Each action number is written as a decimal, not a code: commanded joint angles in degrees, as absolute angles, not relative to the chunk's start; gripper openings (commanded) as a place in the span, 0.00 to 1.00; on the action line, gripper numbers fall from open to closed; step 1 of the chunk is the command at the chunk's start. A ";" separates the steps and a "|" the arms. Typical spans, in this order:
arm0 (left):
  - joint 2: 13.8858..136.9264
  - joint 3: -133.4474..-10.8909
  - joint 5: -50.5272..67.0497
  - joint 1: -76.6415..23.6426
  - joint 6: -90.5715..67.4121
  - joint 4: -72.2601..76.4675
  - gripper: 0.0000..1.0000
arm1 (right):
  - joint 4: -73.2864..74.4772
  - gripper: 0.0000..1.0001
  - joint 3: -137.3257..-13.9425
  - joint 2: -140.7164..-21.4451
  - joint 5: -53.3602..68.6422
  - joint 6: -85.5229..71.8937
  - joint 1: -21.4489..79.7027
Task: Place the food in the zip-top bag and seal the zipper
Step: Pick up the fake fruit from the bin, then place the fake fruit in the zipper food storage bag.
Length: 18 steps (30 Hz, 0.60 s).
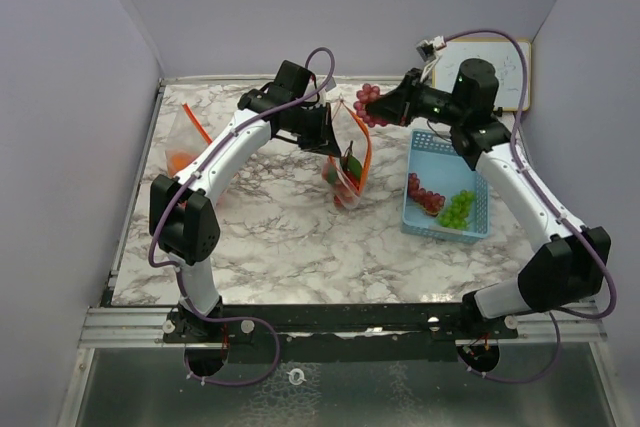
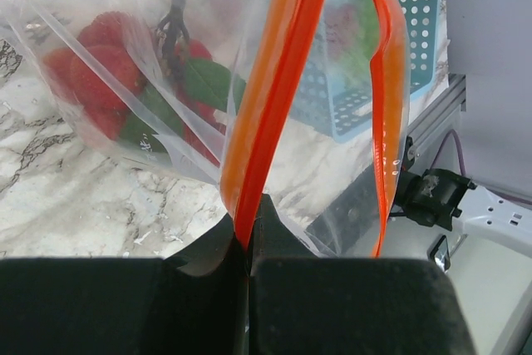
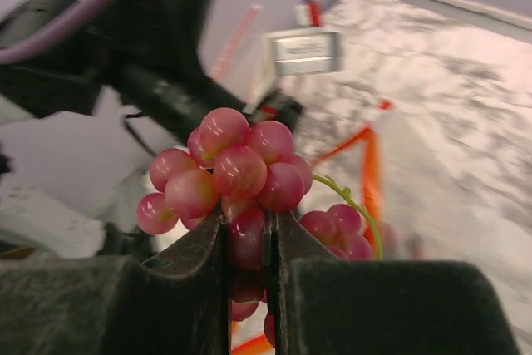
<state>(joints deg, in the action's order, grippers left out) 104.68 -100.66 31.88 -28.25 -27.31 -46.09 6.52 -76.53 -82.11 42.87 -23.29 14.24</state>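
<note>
My left gripper [image 1: 330, 139] is shut on the orange zipper strip [image 2: 264, 114] of a clear zip-top bag [image 1: 348, 172] and holds it up with its mouth open. Red fruits and green leaves [image 2: 108, 81] lie in the bag's bottom. My right gripper [image 1: 385, 107] is shut on a pinkish-red grape bunch [image 3: 241, 172], held in the air just right of the bag's mouth [image 1: 367, 102]. A light-blue mesh basket [image 1: 447, 152] on the right holds a green grape bunch [image 1: 458, 209] and small red fruits [image 1: 425, 194].
A second clear bag with orange items [image 1: 185, 142] lies at the table's left edge. A small whiteboard [image 1: 497, 72] leans at the back right. Purple walls enclose the marble table [image 1: 280, 237].
</note>
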 commanded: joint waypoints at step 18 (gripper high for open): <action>101.89 -99.72 31.90 -28.56 -26.92 -45.01 0.00 | 11.05 0.43 -72.38 -86.03 27.86 -29.44 21.90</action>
<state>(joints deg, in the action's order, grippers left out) 104.66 -100.68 31.86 -28.25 -27.31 -45.91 -9.96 -65.41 -89.27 43.38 -42.72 21.56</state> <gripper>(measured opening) 0.009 0.303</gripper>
